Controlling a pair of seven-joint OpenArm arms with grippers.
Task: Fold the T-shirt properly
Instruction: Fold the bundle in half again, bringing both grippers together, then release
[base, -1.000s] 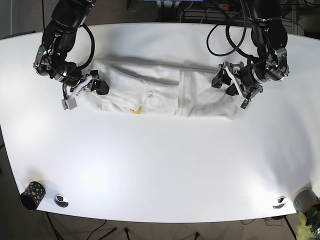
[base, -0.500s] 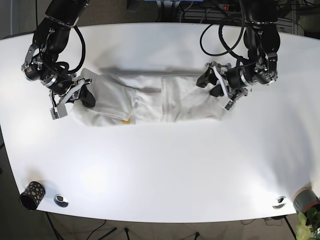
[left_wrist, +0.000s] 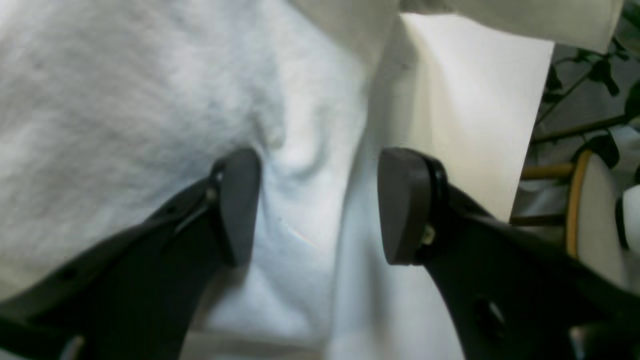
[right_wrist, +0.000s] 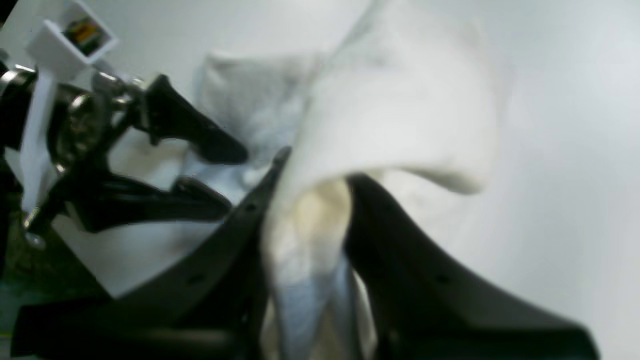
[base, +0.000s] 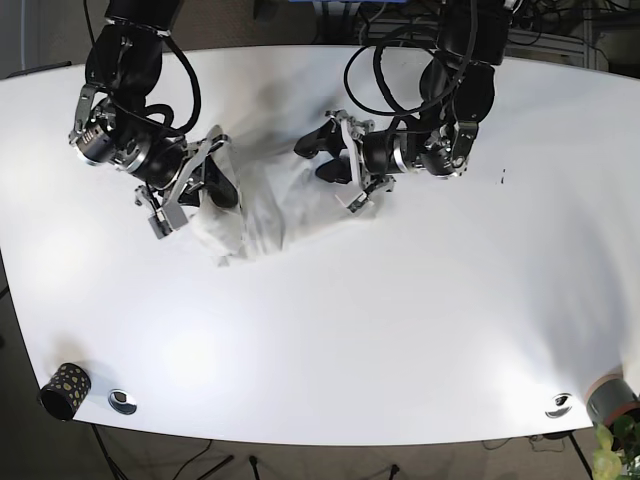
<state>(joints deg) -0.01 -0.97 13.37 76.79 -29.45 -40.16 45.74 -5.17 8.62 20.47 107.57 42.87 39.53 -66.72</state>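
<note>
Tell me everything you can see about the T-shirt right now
The T-shirt is white, soft-looking knit fabric, bunched into a crumpled heap on the white table, toward its back left in the base view. It is not flat or neatly folded; layers overlap with loose folds. The right gripper is shut on a bunched fold of it. The left gripper is open, its fingers straddling a rumpled ridge of cloth. No print is visible.

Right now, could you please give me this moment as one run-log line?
stage: folding | left gripper: open over T-shirt | right gripper: shut on T-shirt | table
</note>
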